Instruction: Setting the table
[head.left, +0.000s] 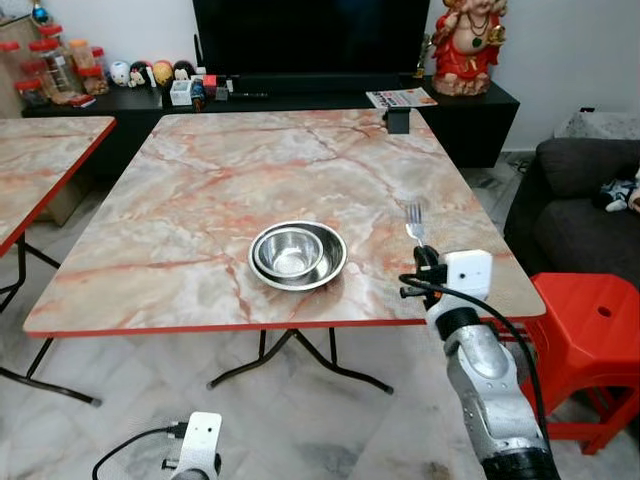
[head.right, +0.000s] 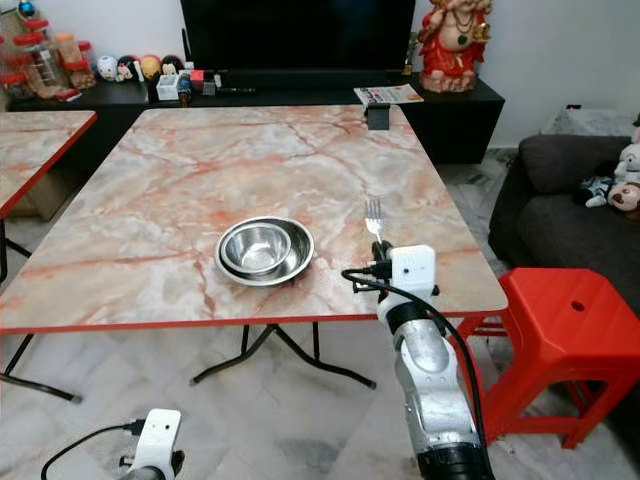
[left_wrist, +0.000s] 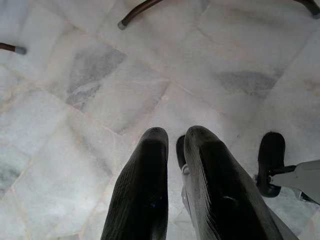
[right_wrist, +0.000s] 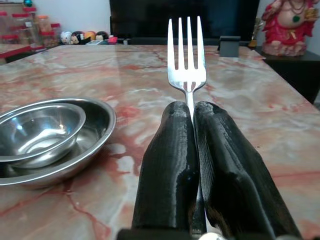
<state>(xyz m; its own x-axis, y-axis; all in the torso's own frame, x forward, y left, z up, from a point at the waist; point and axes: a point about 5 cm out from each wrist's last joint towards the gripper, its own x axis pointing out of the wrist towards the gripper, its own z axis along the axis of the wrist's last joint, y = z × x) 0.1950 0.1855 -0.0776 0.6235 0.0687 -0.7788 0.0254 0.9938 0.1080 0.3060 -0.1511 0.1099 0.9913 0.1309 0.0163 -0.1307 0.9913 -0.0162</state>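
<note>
The right end effector (right_wrist: 192, 125) clamps a fork (right_wrist: 186, 55), tines forward, over the table (head.left: 200, 190) beside nested bowls (head.left: 297, 255). The left end effector (left_wrist: 175, 145) hangs closed above the floor (left_wrist: 75, 75).

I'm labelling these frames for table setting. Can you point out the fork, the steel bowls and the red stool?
Silver metal fork (right_wrist: 187, 55): right wrist view, on the tines.
Nested shiny steel bowls (head.left: 297, 254): left eye view, inside the inner bowl.
Red plastic stool (head.right: 572, 318): right eye view, on the seat top.
</note>
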